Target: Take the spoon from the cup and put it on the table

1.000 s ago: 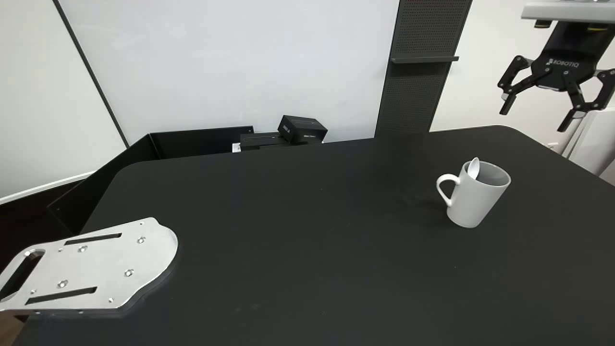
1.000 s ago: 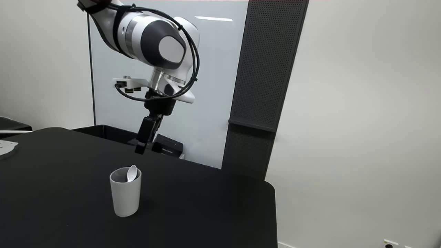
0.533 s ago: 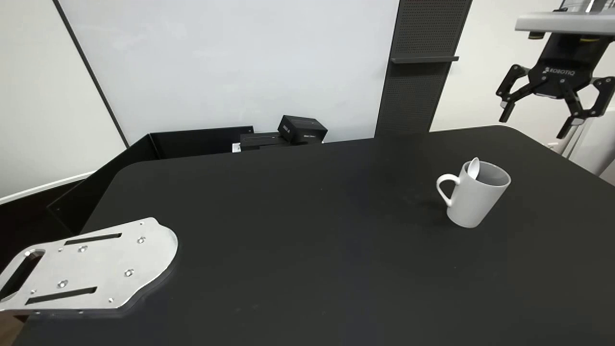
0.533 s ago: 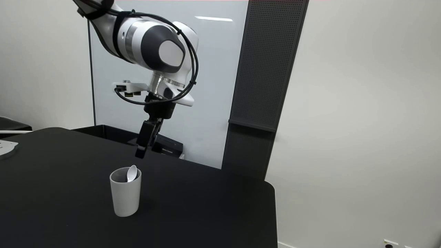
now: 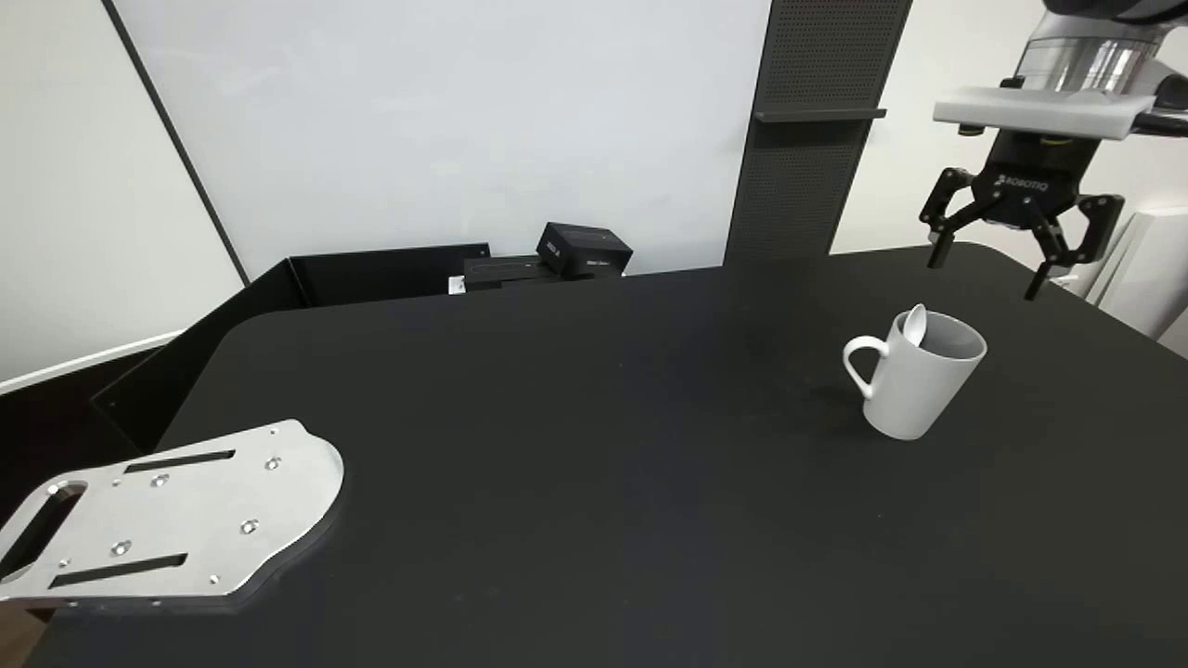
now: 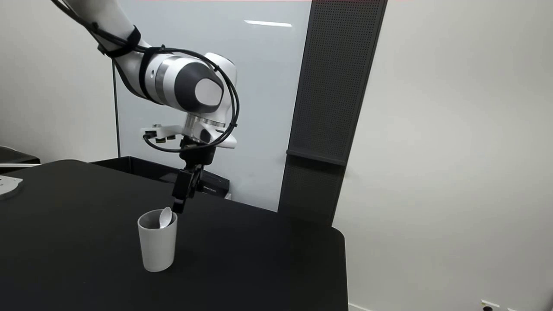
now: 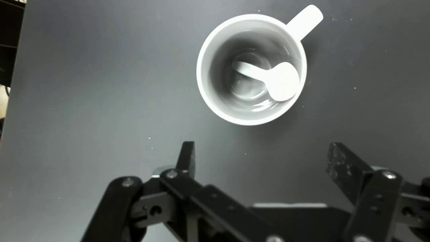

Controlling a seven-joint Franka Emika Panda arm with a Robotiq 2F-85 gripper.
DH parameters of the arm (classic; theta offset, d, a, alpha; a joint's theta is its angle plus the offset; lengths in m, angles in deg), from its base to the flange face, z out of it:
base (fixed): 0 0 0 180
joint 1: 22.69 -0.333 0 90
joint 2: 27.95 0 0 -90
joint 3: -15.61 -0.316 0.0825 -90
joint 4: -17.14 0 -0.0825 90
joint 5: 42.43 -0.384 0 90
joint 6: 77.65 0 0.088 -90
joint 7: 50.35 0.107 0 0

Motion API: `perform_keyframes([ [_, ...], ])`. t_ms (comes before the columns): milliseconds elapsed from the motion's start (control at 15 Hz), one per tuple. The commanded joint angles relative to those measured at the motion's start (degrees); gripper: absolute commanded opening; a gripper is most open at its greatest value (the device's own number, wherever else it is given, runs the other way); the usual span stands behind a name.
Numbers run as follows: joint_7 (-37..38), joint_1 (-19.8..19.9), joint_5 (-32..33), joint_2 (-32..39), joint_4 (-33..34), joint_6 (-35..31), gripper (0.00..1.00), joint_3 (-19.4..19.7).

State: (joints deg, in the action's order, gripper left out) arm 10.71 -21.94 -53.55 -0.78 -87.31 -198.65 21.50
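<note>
Poised for the spoon (image 7: pixel 283 81) in the cup (image 5: pixel 914 399)
Hovering near the rim with fingers (image 7: pixel 188 156) spread and empty, probably to straddle the bowl end, seemingly propped up by the inner wall.

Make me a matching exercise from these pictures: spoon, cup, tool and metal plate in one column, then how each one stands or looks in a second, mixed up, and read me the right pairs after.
1) spoon
2) cup
3) tool
4) metal plate

A) open, holding nothing
B) flat, with slots and holes
C) tilted, bowl end up
D) upright on the black table

Right pairs: 1-C, 2-D, 3-A, 4-B
</note>
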Motion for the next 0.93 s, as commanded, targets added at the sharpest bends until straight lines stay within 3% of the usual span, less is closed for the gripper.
perform_keyframes([
  [0, 4.42, -1.95, 1.45, 2.68, 3.17, -2.41, 1.00, 0.75],
  [867, 10.88, -4.89, 1.46, 5.40, 4.28, -4.05, 1.00, 0.06],
])
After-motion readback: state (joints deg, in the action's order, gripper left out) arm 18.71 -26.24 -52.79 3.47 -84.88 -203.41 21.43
